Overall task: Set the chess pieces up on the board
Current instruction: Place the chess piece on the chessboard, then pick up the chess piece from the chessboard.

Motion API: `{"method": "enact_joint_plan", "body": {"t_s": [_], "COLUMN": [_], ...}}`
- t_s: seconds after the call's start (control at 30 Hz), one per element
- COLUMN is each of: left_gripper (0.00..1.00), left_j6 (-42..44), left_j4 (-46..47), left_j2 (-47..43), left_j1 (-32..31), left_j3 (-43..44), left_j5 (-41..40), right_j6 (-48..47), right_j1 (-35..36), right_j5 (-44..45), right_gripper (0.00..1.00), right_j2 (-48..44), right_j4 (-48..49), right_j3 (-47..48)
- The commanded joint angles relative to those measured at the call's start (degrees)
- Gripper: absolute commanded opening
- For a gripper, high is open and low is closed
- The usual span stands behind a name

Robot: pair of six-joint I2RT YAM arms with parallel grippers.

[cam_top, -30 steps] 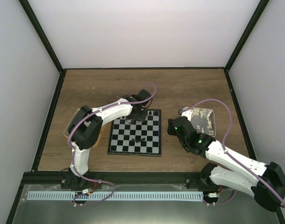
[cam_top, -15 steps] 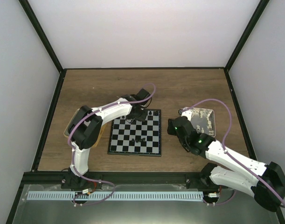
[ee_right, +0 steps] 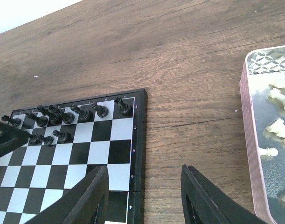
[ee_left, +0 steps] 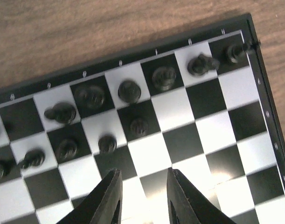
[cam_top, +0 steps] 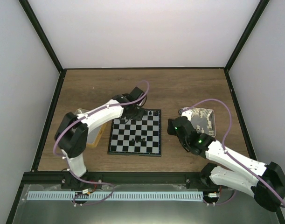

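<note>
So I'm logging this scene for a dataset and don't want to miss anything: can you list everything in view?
table: one, brown wood, under everything
board: one, black and white checks, table centre
black chess pieces: over ten, exact count unclear, black, mostly along the board's far rows, a few mid-board
pinkish tray: one, pink-walled, right of the board
white chess pieces: several, cream, inside the pinkish tray
yellow-rimmed tray: one, yellow rim, left of the board, partly hidden by the left arm
left arm: one, white and black, reaching over the board's far edge
right arm: one, white and black, right of the board
left end effector: one, black, open, empty, above the board
right end effector: one, black, open, empty, over the table between the board and the pinkish tray
</note>
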Motion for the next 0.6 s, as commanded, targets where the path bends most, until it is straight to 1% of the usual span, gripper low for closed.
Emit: {"method": "enact_joint_plan", "body": {"t_s": [0.0, 0.07, 0.2, 0.4, 0.57], "left_gripper": [0.29, 0.30, 0.30, 0.30, 0.32], "left_j6": [-0.6, -0.6, 0.2, 0.9, 2.5], "left_j4": [-1.1, -1.3, -2.5, -3.3, -3.2], "left_j2": [-6.1, -8.5, -10.1, -10.4, -9.7], "left_j1": [-0.8, -1.5, -2.9, -4.7, -5.4], "left_j3": [-5.6, -8.7, -13.1, -17.0, -18.0], "left_j5": [2.9, 3.8, 4.2, 7.3, 7.5], "right_j6": [0.3, 0.4, 0.7, 0.5, 1.0], "right_j1": [-0.5, -0.5, -0.5, -0.5, -0.5], "right_j5": [1.3, 1.3, 2.2, 3.9, 4.0], "right_gripper": [0.44, 0.44, 0.44, 0.44, 0.44], "right_j2": [-0.1, 0.0, 0.1, -0.9, -1.6], "right_j4": [1.1, 1.3, 1.3, 0.9, 0.3], "right_j3": [-0.7, -0.9, -1.1, -1.1, -1.2]}}
